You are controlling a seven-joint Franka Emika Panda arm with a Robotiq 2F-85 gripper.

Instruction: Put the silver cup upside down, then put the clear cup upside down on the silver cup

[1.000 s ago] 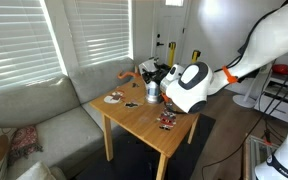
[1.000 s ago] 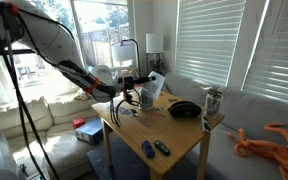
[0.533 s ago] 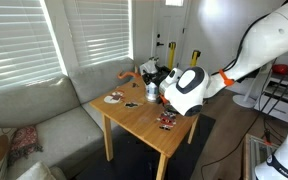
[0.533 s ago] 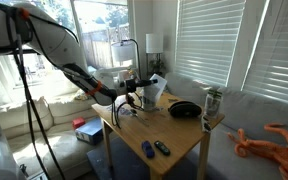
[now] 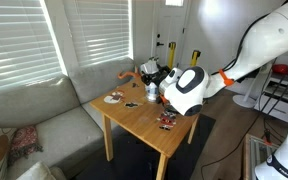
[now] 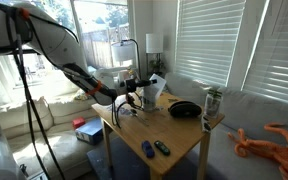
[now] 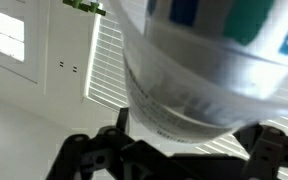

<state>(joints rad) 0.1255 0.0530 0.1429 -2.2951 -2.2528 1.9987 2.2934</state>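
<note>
The silver cup (image 5: pixel 152 91) stands on the wooden table (image 5: pixel 149 125), near its sofa-side edge; it also shows in an exterior view (image 6: pixel 212 101). I cannot tell which way up it is. My gripper (image 6: pixel 137 88) is open around the clear cup (image 6: pixel 152 88), which is tilted right over the silver cup. In the wrist view the clear cup (image 7: pixel 204 60), translucent with a blue and teal label, fills the space between my gripper's (image 7: pixel 187 130) two black fingers. The clear cup shows beside my gripper in both exterior views.
A black case (image 6: pixel 184 110) sits mid-table. Small dark items (image 6: pixel 154 149) lie near the front corner. A plate (image 5: pixel 114 97) and a small object (image 5: pixel 167 122) lie on the table. A sofa (image 5: pixel 44 115) borders it.
The arm shifted slightly along the table toward the silver cup between one second ago and half a second ago, with the clear cup between its fingers. Nothing has moved since.
</note>
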